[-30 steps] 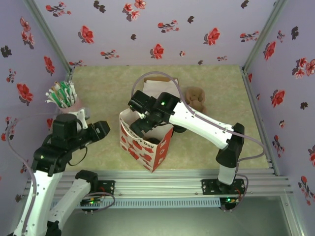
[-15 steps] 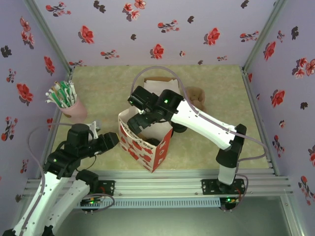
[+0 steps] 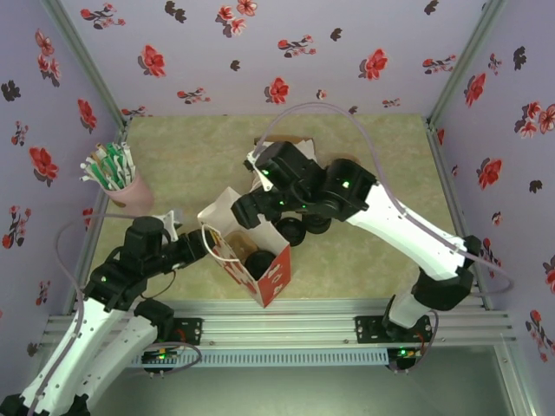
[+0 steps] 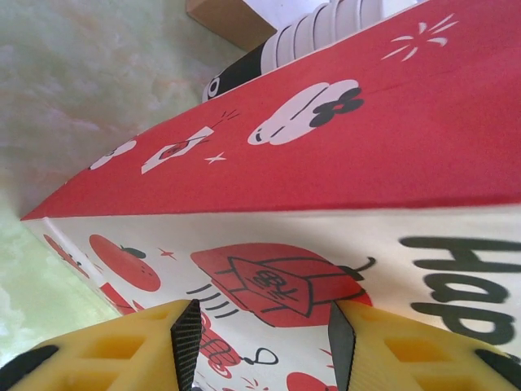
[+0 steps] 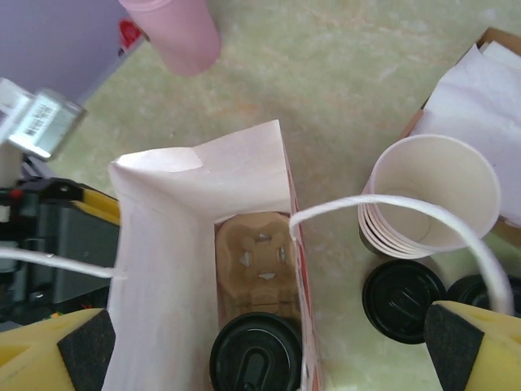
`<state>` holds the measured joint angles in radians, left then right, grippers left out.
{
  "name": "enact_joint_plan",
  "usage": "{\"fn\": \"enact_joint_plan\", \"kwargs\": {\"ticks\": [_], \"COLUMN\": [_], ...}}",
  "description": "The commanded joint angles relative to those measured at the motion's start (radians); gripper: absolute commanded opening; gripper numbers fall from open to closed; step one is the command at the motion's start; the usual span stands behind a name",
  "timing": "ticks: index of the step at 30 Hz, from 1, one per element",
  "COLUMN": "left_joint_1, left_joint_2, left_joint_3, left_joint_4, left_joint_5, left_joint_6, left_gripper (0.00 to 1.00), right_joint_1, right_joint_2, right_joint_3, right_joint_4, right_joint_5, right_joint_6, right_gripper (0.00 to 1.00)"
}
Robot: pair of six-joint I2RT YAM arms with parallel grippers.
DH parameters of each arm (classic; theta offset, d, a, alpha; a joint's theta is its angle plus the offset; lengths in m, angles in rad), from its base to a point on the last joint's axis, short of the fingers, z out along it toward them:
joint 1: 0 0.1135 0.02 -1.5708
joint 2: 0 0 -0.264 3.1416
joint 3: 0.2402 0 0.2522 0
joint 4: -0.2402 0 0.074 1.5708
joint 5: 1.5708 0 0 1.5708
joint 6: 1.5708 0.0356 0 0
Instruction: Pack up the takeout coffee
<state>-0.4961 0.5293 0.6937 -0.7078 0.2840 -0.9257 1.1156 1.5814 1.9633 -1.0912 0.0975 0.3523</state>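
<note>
a: where's the takeout coffee [image 3: 257, 263] right now?

b: down in the paper bag [image 3: 274, 272], with its black lid on. seen from the right wrist, it sits at the 6 o'clock end of a cardboard carrier [image 5: 254, 252] lying on the bag's floor. the carrier's slot at 12 o'clock is empty.

a: and the right gripper [image 5: 267, 346]?

b: it hangs over the bag's open mouth, fingers spread as wide as they go and holding nothing. the bag's white string handle [image 5: 391, 204] arcs up near the finger at 3 o'clock. i can't tell if it touches.

a: what about the left gripper [image 4: 262, 338]?

b: it's at the bag's 9 o'clock side in the overhead view. its yellow fingers [image 4: 122, 350] stand roughly half apart, and the bag's printed wall shows across the gap just beyond them. they have hold of nothing that i can see. whether the pads rest against the paper, i can't tell.

a: what else is on the table [image 3: 191, 156]?

b: a stack of cups [image 5: 427, 191] stands just beside the bag at 3 o'clock, with loose black lids [image 5: 399, 300] at the stack's 6 o'clock. white napkins [image 5: 480, 90] lie in a brown box at its 1 o'clock. a pink cup [image 3: 128, 192] full of sticks stands off at the bag's 10 o'clock, near the left wall.
</note>
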Motion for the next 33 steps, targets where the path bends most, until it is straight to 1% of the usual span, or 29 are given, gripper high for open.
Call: {"fn": "enact_joint_plan", "kwargs": {"ticks": [1, 7, 16, 23, 28, 33], "left_joint_1": [-0.009, -0.009, -0.007, 0.009, 0.019, 0.019], "left_joint_2": [0.017, 0.061, 0.156, 0.265, 0.286, 0.227], "left_joint_3": [-0.013, -0.029, -0.014, 0.030, 0.065, 0.094], "left_joint_4": [0.055, 0.143, 0.258, 0.322, 0.306, 0.208], "left_joint_5": [-0.036, -0.058, -0.124, -0.155, -0.155, -0.162], "left_joint_6": [-0.006, 0.008, 0.072, 0.121, 0.123, 0.115], "left_gripper": [0.47, 0.48, 0.48, 0.49, 0.50, 0.57], "right_joint_1": [0.007, 0.004, -0.001, -0.005, -0.004, -0.008], "right_joint_2": [-0.061, -0.182, -0.341, -0.453, -0.517, -0.609], "right_joint_3": [-0.061, -0.181, -0.356, -0.498, -0.592, -0.677], "right_joint_4": [0.061, 0.112, 0.153, 0.210, 0.261, 0.304], "right_joint_5": [-0.008, 0.013, 0.034, 0.004, -0.048, -0.021], "right_joint_6": [0.025, 0.036, 0.059, 0.069, 0.077, 0.099], "right_gripper": [0.99, 0.99, 0.98, 0.95, 0.95, 0.96]}}
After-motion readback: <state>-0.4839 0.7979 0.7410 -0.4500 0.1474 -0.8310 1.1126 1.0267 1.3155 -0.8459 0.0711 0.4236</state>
